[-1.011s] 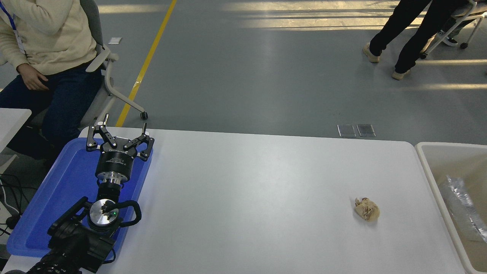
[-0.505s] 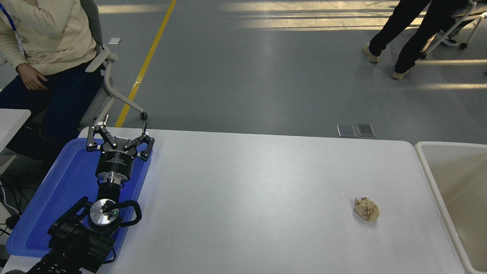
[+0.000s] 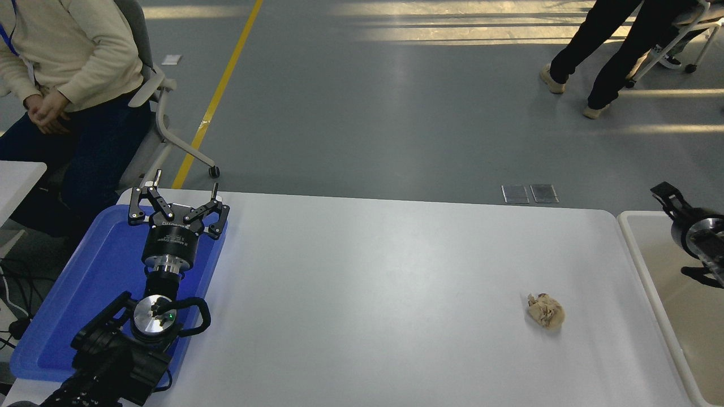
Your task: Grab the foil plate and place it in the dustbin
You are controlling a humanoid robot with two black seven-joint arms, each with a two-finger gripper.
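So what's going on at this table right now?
The robot's right gripper is over the cream dustbin at the table's right edge, and it isn't clear whether it is open. No foil plate is visible anywhere. The left gripper sits parked, open, over the blue tray. A crumpled paper ball lies on the white table, untouched. A person sits at the far left.

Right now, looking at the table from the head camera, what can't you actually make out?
- Right gripper: cut off by the picture's right edge in the head view, so open or shut cannot be told.
- Dustbin: only its left rim and part of the inside show; the edge cuts off the rest.
- Foil plate: not visible in the part of the bin that shows.
- Left gripper: parked open over the blue tray.
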